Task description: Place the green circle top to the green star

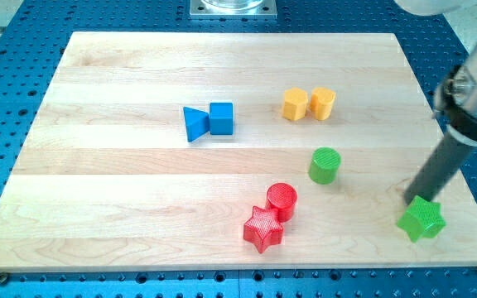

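The green circle (325,165) stands right of the board's middle. The green star (421,219) lies near the board's bottom right corner, to the lower right of the circle and well apart from it. My tip (412,201) is at the star's upper left edge, touching or almost touching it. The dark rod (436,170) slants up to the right from there.
A red circle (281,199) and a red star (263,228) touch at bottom centre. A blue triangle (195,123) and a blue cube (221,118) sit together left of centre. Two yellow blocks (296,104) (322,103) sit side by side above the green circle. The wooden board (122,207) ends just right of the green star.
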`<move>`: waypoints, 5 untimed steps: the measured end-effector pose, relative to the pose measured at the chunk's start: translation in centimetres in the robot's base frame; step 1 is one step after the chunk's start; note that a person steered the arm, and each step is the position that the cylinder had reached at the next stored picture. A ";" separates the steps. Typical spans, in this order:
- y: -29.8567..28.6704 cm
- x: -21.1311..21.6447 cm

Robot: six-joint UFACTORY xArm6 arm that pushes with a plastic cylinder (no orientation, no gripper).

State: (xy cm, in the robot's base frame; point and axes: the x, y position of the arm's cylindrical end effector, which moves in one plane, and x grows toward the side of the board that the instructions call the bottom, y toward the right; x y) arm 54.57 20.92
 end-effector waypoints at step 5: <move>-5.9 -4.9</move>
State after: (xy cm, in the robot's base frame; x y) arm 49.71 14.98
